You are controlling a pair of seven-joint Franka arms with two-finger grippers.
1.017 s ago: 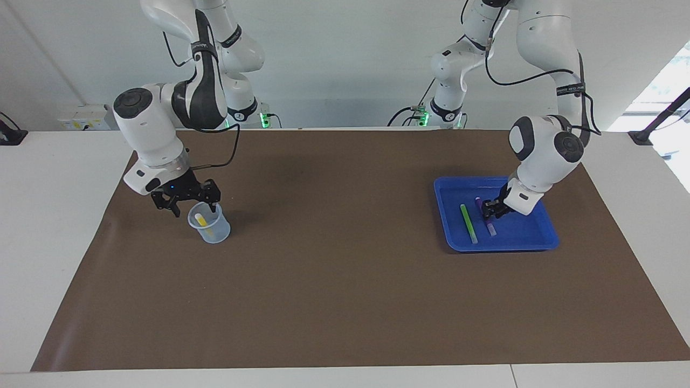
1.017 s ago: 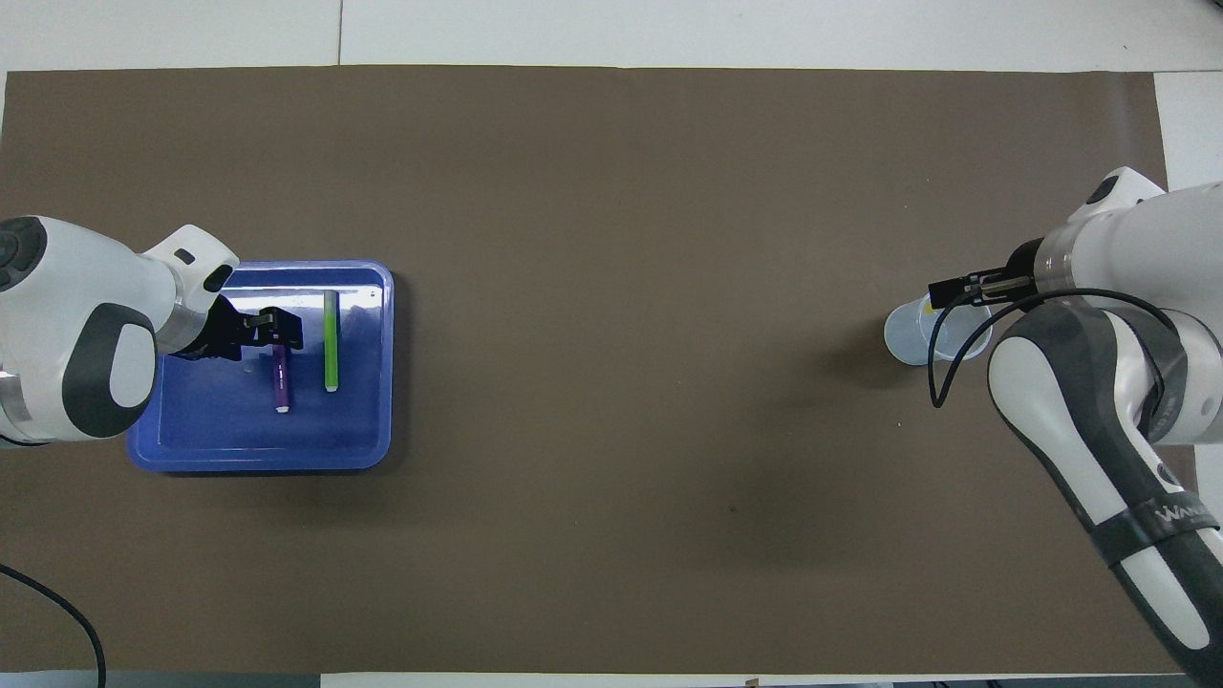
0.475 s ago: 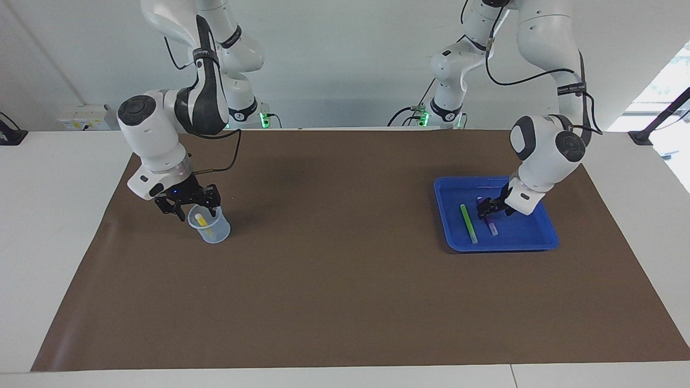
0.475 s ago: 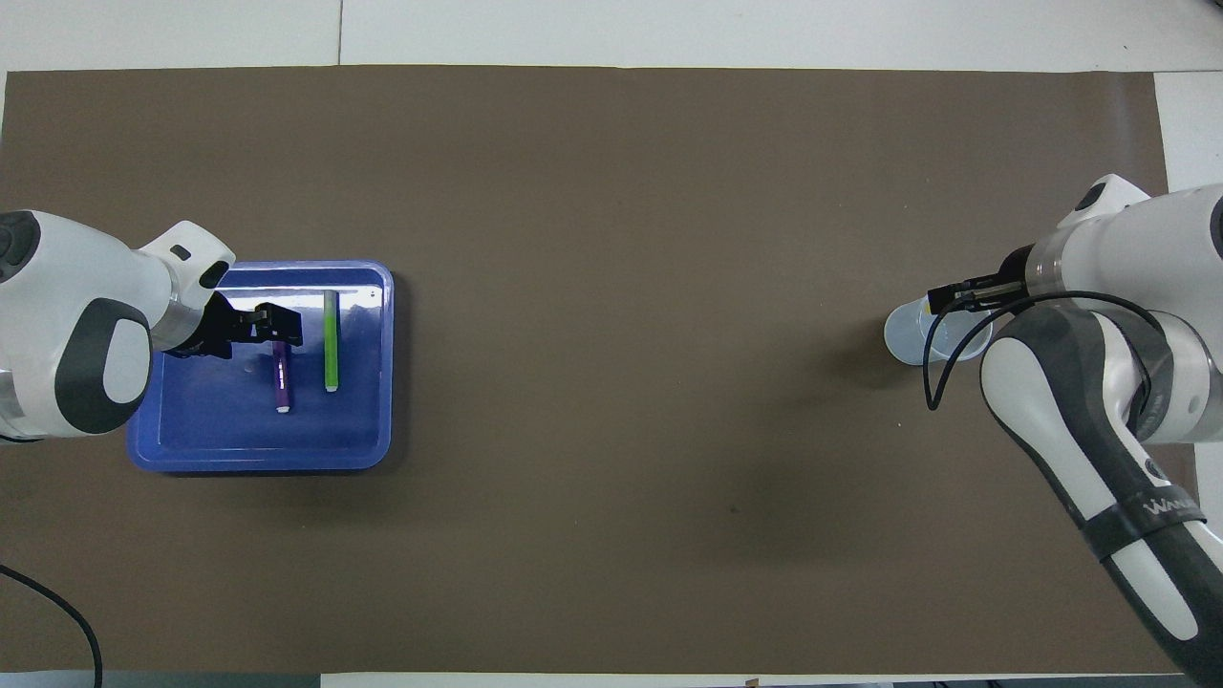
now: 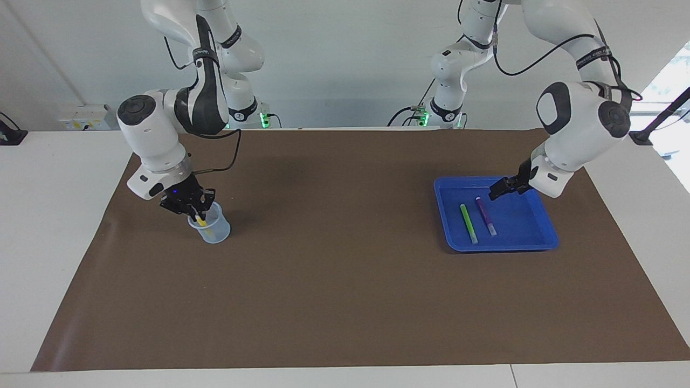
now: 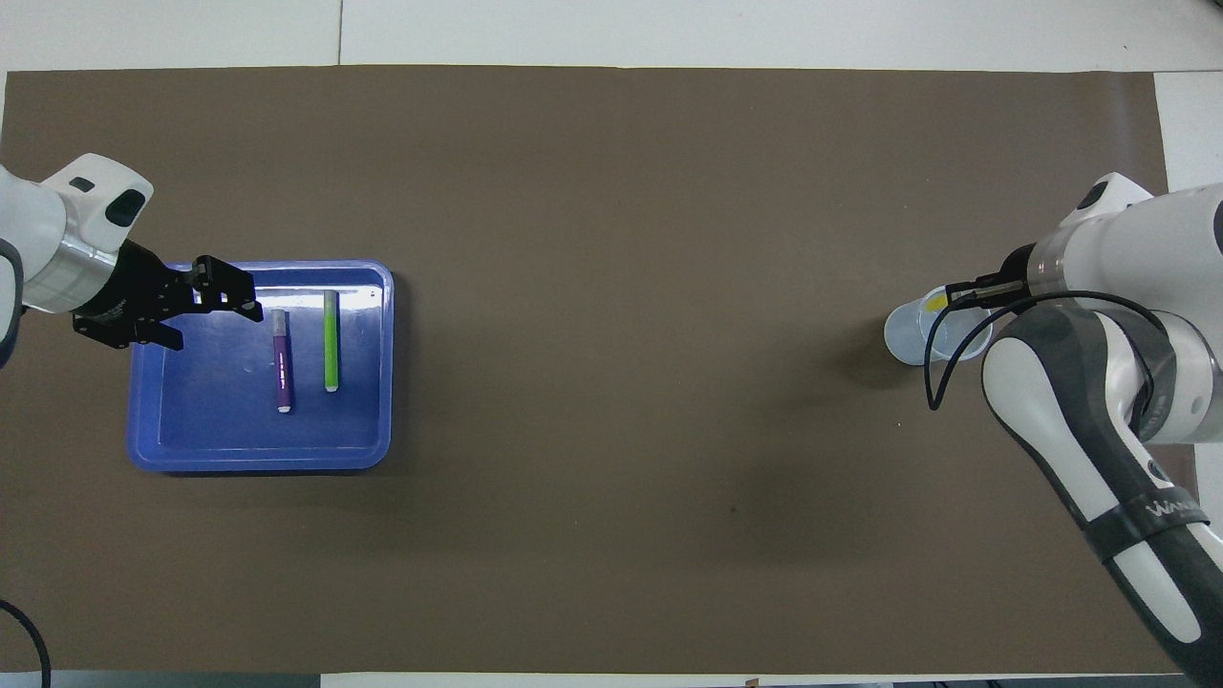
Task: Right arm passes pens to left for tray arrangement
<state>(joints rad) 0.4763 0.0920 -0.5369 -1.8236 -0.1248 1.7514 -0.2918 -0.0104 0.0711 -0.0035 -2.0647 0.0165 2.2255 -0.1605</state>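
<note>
The bright blue tray (image 5: 501,246) lies toward the left arm's end of the table and holds the green pen (image 5: 468,222) and the purple pen (image 5: 485,215), side by side. They also show in the overhead view: tray (image 6: 258,462), green pen (image 6: 331,341), purple pen (image 6: 282,361). My left gripper (image 5: 495,192) is open and empty, raised over the tray. My right gripper (image 5: 197,207) reaches into a small pale-blue cup (image 5: 214,230) and is shut on the yellow pen (image 5: 201,219) standing in it. The yellow pen's top shows in the overhead view (image 6: 934,302).
A brown mat (image 5: 334,258) covers most of the white table. The cup (image 6: 903,334) stands on it toward the right arm's end. The right arm's black cable (image 6: 941,373) hangs beside the cup.
My left gripper opened wider and rose away from the purple pen. My right gripper lowered into the cup and closed on the yellow pen.
</note>
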